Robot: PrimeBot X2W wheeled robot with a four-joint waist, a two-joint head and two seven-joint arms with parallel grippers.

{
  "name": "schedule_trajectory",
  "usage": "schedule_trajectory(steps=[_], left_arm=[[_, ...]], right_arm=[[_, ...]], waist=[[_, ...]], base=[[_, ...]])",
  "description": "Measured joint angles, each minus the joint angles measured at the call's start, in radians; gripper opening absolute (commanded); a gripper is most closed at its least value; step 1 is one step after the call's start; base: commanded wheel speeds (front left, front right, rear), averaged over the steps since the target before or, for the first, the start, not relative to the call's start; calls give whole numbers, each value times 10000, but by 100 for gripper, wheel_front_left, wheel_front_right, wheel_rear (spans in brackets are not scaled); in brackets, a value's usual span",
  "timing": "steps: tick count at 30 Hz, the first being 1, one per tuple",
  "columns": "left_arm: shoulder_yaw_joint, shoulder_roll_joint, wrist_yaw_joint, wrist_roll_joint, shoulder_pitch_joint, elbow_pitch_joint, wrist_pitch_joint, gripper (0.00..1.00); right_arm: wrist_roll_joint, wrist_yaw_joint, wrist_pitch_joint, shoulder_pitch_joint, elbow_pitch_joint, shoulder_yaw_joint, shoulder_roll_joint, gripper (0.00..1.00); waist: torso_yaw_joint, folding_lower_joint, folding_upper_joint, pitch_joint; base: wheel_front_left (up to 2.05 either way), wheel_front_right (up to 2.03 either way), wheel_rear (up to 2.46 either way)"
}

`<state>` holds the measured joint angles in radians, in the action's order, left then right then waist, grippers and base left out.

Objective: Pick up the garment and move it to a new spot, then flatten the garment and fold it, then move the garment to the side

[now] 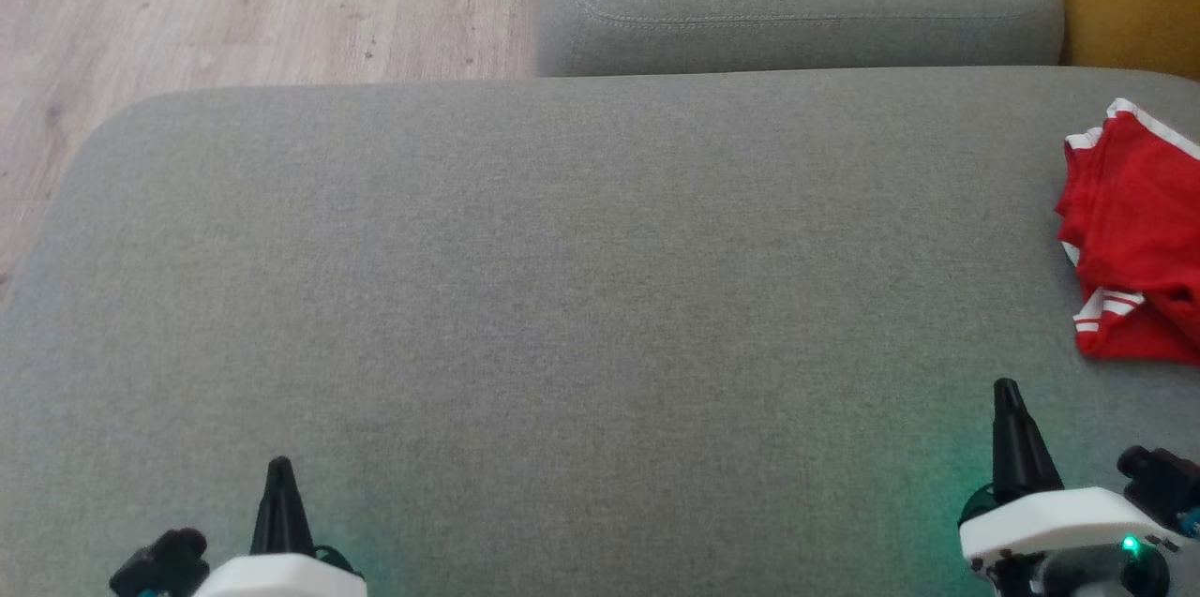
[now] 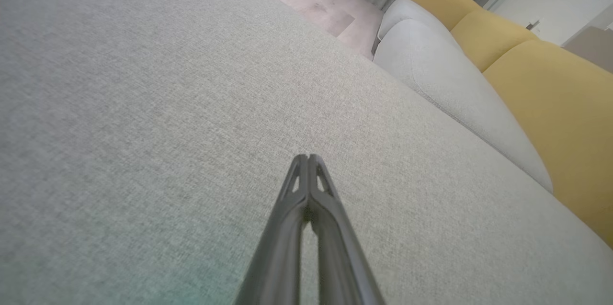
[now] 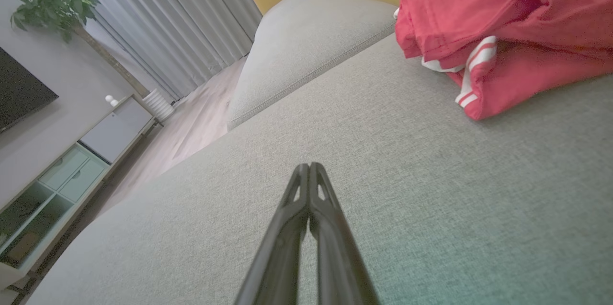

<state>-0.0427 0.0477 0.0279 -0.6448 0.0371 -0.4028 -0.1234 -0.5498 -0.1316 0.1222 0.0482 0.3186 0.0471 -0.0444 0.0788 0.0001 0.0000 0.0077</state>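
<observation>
You see the red garment (image 1: 1139,241) bunched at the right edge of the sofa cushion (image 1: 562,297), ahead of your right gripper (image 1: 1006,386); it and the left gripper (image 1: 279,464) have their fingers pressed together, empty.

The left gripper (image 1: 279,470) is pointing forward with its two dark fingers (image 2: 282,228) pressing together tip to tip, nothing lying between the jaws. The right gripper (image 1: 1007,391) is reaching further forward than the left, its fingers (image 3: 280,233) likewise meeting at the tips, the jaws holding nothing. Behind the jaws the white left wrist housing (image 1: 281,575) and right wrist housing (image 1: 1050,517) are showing, a green light (image 1: 1130,544) glowing on the right one
</observation>
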Motion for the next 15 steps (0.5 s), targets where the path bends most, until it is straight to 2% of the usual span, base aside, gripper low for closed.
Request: schedule_trajectory(steps=[15], left_arm=[[173,0,173,-1760,-141,226,433,0]], right_arm=[[-1931,0,-449,-127,-29,192,0,0]], waist=[[-146,0,0,-8]], base=[[0,0,0]])
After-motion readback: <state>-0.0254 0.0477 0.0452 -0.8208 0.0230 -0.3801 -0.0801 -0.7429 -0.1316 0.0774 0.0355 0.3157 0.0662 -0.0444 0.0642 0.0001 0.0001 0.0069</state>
